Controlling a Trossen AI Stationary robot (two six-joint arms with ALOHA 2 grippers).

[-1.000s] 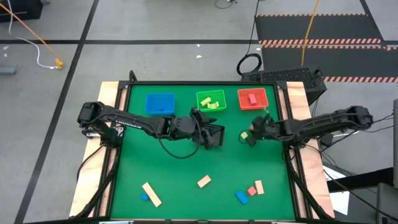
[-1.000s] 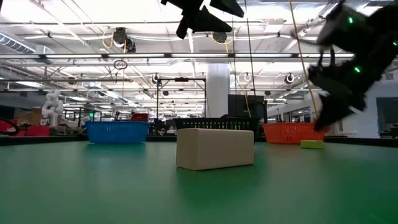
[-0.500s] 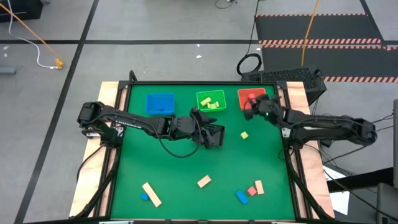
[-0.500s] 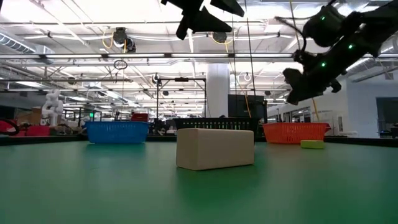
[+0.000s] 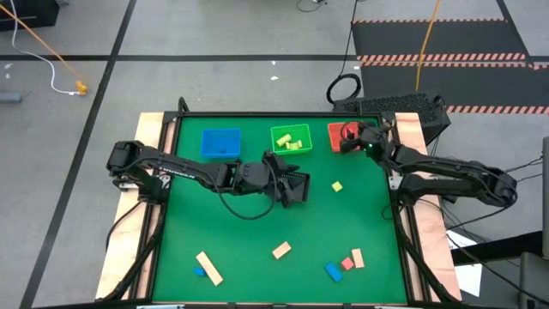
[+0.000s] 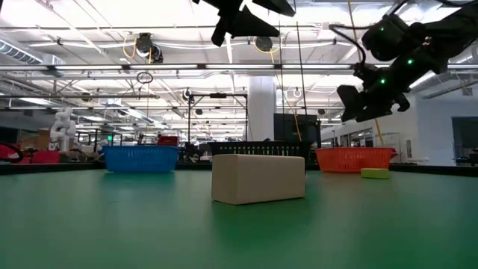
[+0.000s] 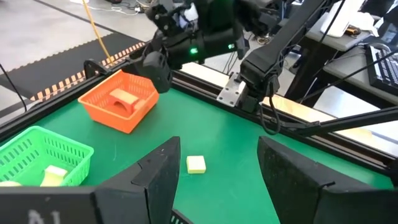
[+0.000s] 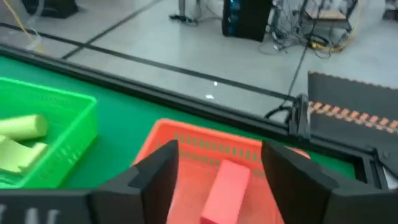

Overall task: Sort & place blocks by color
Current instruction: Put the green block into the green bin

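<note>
Now the right pincer (image 5: 350, 140) hangs spread and empty over the red tray (image 5: 336, 131), left pincer (image 5: 300, 184) wide.

Matt green felt-like table cover (image 5: 257, 232); pale raw wooden side boards (image 5: 150, 137); perforated glossy plastic red tray (image 7: 121, 102); matt, smooth tan wooden rectangular block (image 6: 258, 178)

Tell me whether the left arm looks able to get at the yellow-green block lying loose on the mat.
Probably yes. The left gripper hangs open near the yellow-green block, with bare mat between them; the right gripper is off over the red tray.
</note>
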